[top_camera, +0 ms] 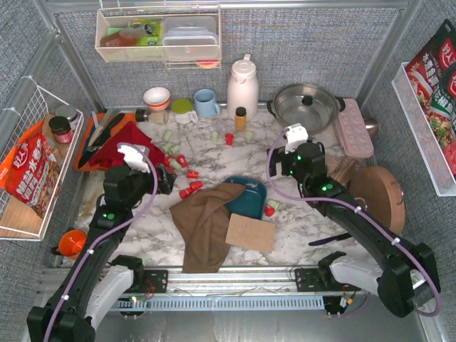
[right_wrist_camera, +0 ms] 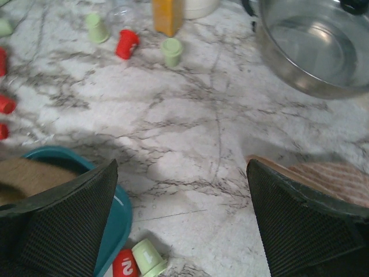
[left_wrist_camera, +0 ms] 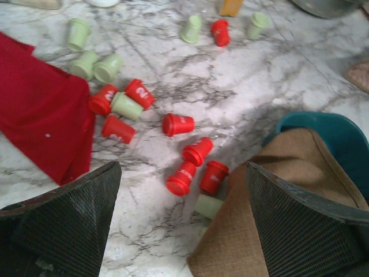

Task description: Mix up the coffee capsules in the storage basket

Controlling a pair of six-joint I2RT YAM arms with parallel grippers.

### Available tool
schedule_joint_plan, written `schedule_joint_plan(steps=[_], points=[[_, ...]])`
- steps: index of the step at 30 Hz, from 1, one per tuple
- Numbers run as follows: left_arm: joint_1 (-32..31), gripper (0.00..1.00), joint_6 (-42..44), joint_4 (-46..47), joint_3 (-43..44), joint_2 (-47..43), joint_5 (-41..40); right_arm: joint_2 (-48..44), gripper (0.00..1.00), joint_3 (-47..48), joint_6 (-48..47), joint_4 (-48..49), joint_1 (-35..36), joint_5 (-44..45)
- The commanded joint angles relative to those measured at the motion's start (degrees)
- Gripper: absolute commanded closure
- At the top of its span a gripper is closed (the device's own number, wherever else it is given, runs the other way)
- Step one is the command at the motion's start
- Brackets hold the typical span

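Observation:
Red and mint green coffee capsules (top_camera: 189, 187) lie scattered on the marble table, none visibly in the storage basket. The teal storage basket (top_camera: 255, 191) sits mid-table, half covered by a brown cloth (top_camera: 206, 217). My left gripper (top_camera: 166, 178) hangs open over the marble, with a cluster of red capsules (left_wrist_camera: 197, 151) and one green capsule (left_wrist_camera: 209, 206) just ahead of its fingers. My right gripper (top_camera: 283, 162) is open to the right of the basket rim (right_wrist_camera: 118, 213). A red capsule (right_wrist_camera: 124, 264) and a green capsule (right_wrist_camera: 149, 257) lie by that rim.
A red cloth (top_camera: 121, 146) lies at the left and a cardboard square (top_camera: 250, 232) in front of the basket. At the back stand a steel pot (top_camera: 306, 105), a white kettle (top_camera: 242, 87), a blue mug (top_camera: 206, 103) and a black-capped bottle (top_camera: 241, 117). A round wooden lid (top_camera: 377, 196) lies at the right.

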Motion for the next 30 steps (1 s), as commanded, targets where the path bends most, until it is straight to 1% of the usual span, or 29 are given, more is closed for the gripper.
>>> schedule_joint_plan(steps=[1, 2, 6, 9, 11, 16, 19, 23, 25, 30], points=[[-5.0, 0.05, 2.2, 3.0, -0.1, -0.5, 1.5, 1.7, 0.02, 4.1, -5.6, -7.4, 3.4, -1.0], [-6.1, 0.06, 2.2, 2.4, 0.5, -0.2, 1.0, 2.0, 0.02, 4.9, -5.1, -8.5, 4.4, 0.0], [-11.6, 0.10, 1.2, -1.3, 4.1, 1.7, -2.6, 0.9, 0.01, 7.6, -3.7, -18.6, 9.3, 2.5], [-15.4, 0.11, -0.6, -6.5, 7.4, 3.1, -6.1, -2.4, 0.01, 6.9, -2.9, -22.6, 13.3, 6.3], [-17.9, 0.12, -2.8, -7.9, 8.2, 3.3, -8.2, -6.1, 0.01, 5.4, -1.0, -24.5, 15.1, 7.8], [-24.6, 0.16, -7.8, -8.5, 6.8, 3.0, -13.3, -15.3, 0.02, 0.6, 3.8, -28.2, 15.7, 8.5], [-30.0, 0.18, -10.2, -8.9, 6.6, 4.4, -17.1, -20.1, 0.02, -0.2, 5.8, -31.2, 15.8, 9.7], [-38.1, 0.19, -12.3, -10.5, 8.8, 9.1, -24.0, -25.5, 0.02, 0.1, 8.1, -35.8, 15.8, 11.5], [-41.2, 0.19, -13.2, -10.9, 10.0, 11.7, -27.6, -27.6, 0.02, -0.3, 8.7, -36.3, 15.8, 12.1], [-45.2, 0.20, -15.0, -13.5, 13.2, 18.1, -32.8, -30.5, 0.02, -1.5, 9.3, -35.7, 15.9, 11.9]])
